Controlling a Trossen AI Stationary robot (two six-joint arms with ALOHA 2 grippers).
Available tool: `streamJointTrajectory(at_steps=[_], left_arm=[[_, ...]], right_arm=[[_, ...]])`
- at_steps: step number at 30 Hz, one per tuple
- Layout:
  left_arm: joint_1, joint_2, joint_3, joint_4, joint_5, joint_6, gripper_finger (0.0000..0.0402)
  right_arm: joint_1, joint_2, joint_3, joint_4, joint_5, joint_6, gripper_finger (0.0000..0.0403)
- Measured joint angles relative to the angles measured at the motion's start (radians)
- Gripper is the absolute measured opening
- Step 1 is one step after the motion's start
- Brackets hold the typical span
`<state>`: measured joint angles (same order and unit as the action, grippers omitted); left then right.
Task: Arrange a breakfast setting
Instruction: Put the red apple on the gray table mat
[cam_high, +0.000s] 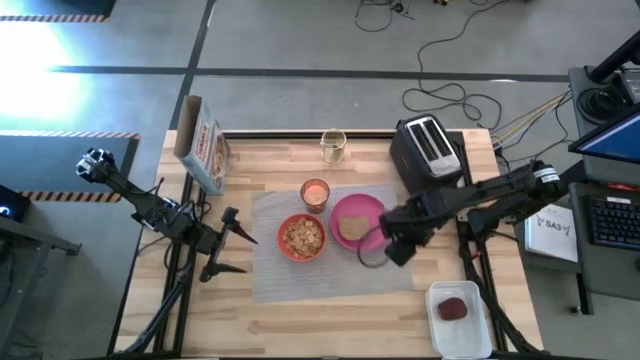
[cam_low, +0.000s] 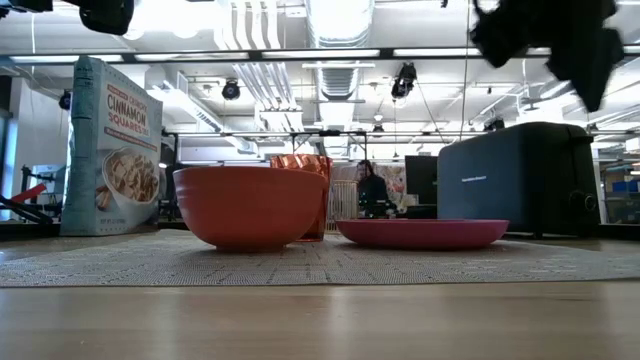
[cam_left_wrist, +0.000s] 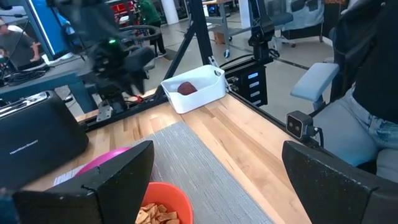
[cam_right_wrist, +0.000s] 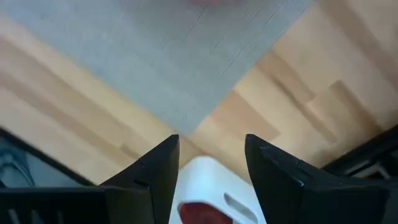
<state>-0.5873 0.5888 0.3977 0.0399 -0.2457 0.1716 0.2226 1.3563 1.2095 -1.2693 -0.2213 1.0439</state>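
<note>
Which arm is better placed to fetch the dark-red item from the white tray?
Right. Its open gripper hangs near the white tray with the dark-red item; the left gripper waits across the placemat.

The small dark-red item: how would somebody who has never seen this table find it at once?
Start at the black toaster and go to the table's opposite edge on that side. A white tray sits there, off the grey placemat. The small dark-red item lies alone inside it.

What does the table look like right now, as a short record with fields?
mat: grey placemat mid-table
plate: pink plate with toast on it
bowl: red-orange bowl with cereal
cup: orange cup behind the bowl
tray: white tray holding a dark-red item
left pincer: open, beside the mat
right pincer: open, by the plate
</note>
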Motion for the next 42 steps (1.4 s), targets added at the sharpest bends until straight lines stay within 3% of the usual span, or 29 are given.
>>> streamJointTrajectory(at_steps=[13, 18, 26, 34, 42], left_arm=[[0.0, 0.003, 0.0, 0.004, -0.062, 0.021, 0.0336], [0.0, 0.016, 0.0, 0.02, -0.062, 0.029, 0.0336], [0.0, 0.047, 0.0, 0.039, -0.062, 0.03, 0.0336], [0.0, 0.079, 0.0, 0.109, -0.062, 0.03, 0.0336], [0.0, 0.135, 0.0, 0.142, -0.062, -0.028, 0.0336]], right_arm=[[0.313, -0.001, -0.003, 0.078, -0.023, 0.098, 0.0158], [0.363, -0.004, -0.003, 0.158, -0.019, 0.102, 0.0144], [0.37, 0.021, -0.009, 0.101, -0.02, 0.327, 0.0166], [0.474, 0.08, -0.006, 0.161, -0.024, 0.268, 0.0182], [0.592, 0.129, -0.006, 0.227, -0.023, 0.307, 0.0182]])
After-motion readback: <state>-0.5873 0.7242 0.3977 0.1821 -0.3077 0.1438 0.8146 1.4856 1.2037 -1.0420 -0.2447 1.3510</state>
